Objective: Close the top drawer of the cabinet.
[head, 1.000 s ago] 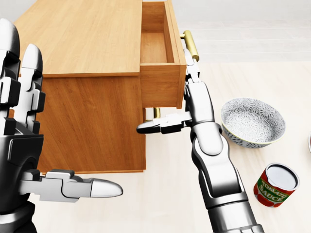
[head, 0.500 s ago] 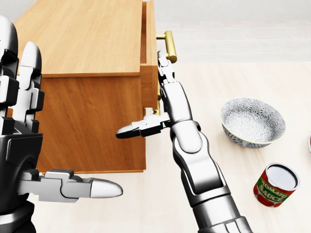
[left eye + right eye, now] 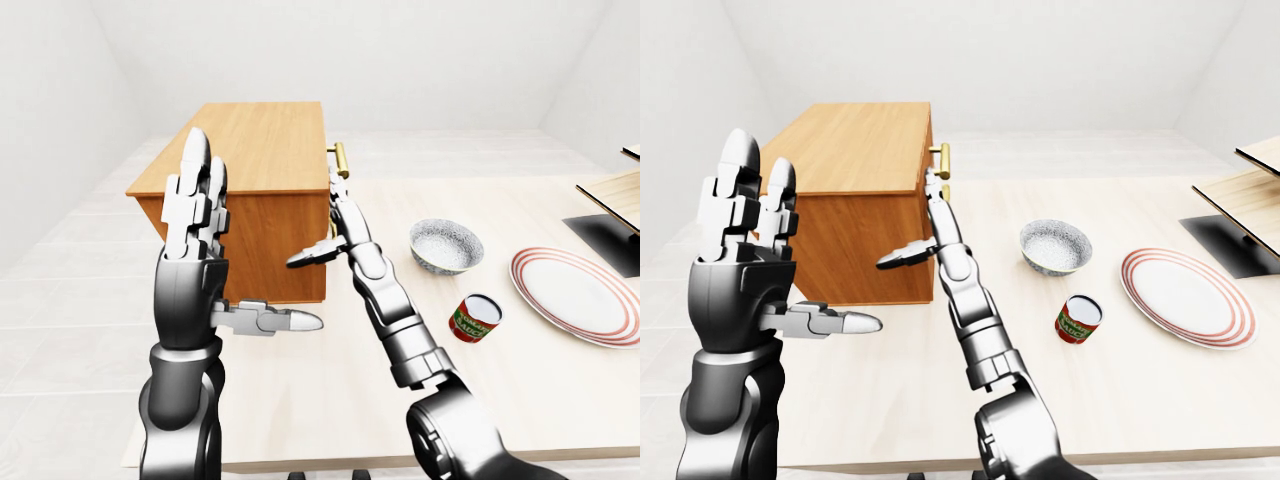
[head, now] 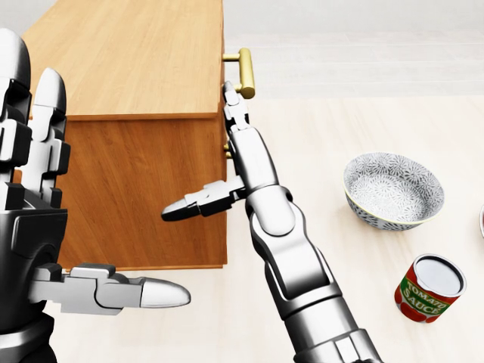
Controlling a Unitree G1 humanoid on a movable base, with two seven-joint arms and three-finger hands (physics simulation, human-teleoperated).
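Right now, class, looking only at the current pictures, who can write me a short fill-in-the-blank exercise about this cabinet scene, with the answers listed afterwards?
1. The top drawer of the wooden cabinet is pushed ____.
2. The right hand lies flat against the drawer front, just below the ____ handle.
3. The tomato sauce can stands on the table below the patterned ____ in the head view.
4. The left hand is raised with fingers ____, holding nothing.

Answers: in; brass; bowl; open

The cabinet (image 4: 128, 68) is a plain box of warm orange-brown wood standing upright on the pale worktop (image 4: 378, 136), at the upper left of the head view. Its top drawer (image 4: 224, 83) sits flush with the cabinet's right face (no gap shows), and only its brass bar handle (image 4: 245, 72) juts out.
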